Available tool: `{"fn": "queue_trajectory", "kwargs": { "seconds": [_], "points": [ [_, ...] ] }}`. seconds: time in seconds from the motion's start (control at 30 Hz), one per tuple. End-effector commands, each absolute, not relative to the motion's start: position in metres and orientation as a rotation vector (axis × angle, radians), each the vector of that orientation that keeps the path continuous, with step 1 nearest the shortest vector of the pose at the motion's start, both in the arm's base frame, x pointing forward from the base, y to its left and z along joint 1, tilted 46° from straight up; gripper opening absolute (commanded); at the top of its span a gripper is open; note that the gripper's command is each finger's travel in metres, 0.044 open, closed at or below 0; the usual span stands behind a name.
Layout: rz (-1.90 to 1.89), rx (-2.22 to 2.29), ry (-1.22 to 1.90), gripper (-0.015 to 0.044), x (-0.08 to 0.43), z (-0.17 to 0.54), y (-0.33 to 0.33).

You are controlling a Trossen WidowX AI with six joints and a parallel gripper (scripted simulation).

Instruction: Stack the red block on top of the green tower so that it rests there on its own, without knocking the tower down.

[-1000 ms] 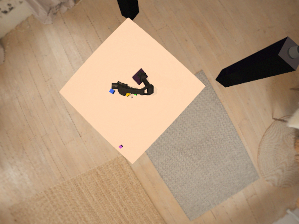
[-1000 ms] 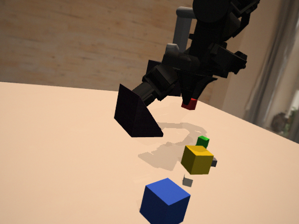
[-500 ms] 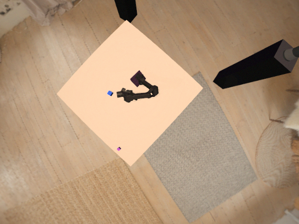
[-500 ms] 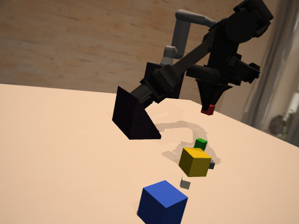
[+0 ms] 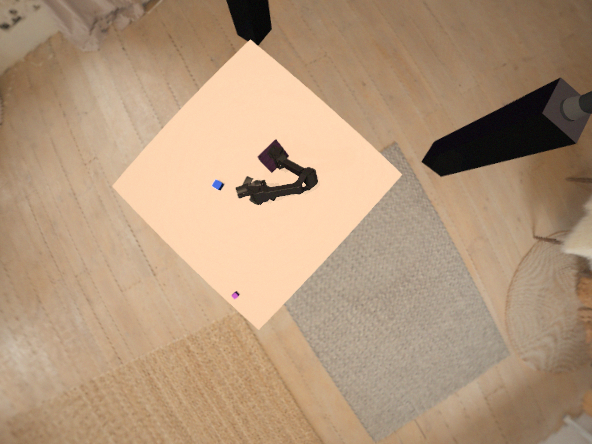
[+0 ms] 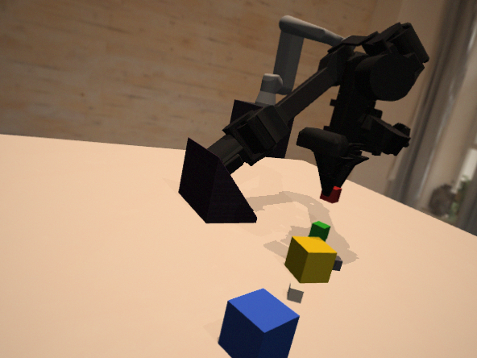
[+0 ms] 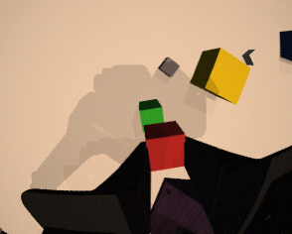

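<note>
My gripper (image 6: 331,193) (image 7: 162,145) is shut on the red block (image 6: 333,196) (image 7: 167,153) and holds it up in the air, above the table. The green tower (image 6: 320,231) (image 7: 151,116) stands on the table behind the yellow block in the exterior view, lower than the red block. In the wrist view it shows just beyond the red block, which covers its near end. The red block and the green tower do not touch. In the top view the arm hides the green tower and the red block.
A yellow block (image 6: 313,260) (image 7: 224,75) stands close to the green tower. A small dark grey block (image 6: 338,264) (image 7: 169,66) and a small grey piece (image 6: 295,293) (image 7: 248,57) lie near it. A blue block (image 5: 217,184) (image 6: 259,323) stands farther off. A magenta block (image 5: 235,295) lies near the table's edge.
</note>
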State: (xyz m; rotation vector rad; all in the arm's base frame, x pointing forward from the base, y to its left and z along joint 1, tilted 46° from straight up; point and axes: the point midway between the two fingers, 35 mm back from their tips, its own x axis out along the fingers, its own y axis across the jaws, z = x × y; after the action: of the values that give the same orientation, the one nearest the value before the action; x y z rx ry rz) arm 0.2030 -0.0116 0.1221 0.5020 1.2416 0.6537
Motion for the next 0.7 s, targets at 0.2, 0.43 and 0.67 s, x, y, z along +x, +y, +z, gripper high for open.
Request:
{"fn": "queue_trajectory", "kwargs": {
  "seconds": [0.2,0.43,0.67],
  "points": [
    [0.652,0.508,1.238,0.0000,0.207,0.110,0.004],
    [0.654,0.508,1.237,0.0000,0.211,0.094,0.020],
    [0.654,0.509,1.237,0.0000,0.211,0.094,0.020]
  ]
}}
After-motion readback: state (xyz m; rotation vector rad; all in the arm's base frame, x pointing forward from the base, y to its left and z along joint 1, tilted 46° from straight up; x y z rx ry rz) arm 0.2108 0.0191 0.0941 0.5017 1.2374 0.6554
